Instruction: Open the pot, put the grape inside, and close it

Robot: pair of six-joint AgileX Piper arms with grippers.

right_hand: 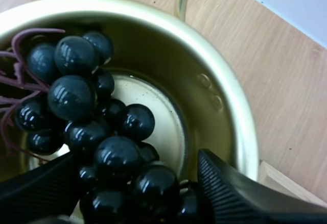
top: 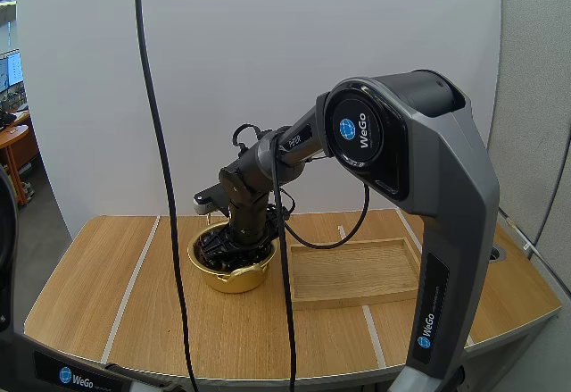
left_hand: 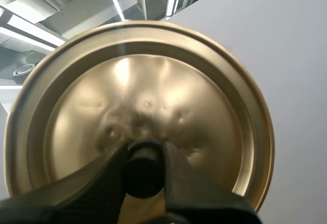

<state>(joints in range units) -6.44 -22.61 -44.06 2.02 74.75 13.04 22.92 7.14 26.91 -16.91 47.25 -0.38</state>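
Note:
A gold pot [top: 234, 281] stands open on the wooden table, left of the tray. My right gripper [top: 239, 245] reaches down into it. In the right wrist view the dark bunch of grapes [right_hand: 71, 96] lies inside the pot [right_hand: 225, 96], and my right gripper [right_hand: 137, 157] has its fingers on either side of the bunch, open around it. Grapes [top: 219, 247] show dark inside the rim in the high view. My left gripper [left_hand: 144, 170] is shut on the black knob [left_hand: 144, 155] of the gold lid [left_hand: 148, 86], held up in the air away from the pot.
A shallow wooden tray [top: 357, 271] lies just right of the pot, close to its wall. The table has open wood to the left and in front of the pot.

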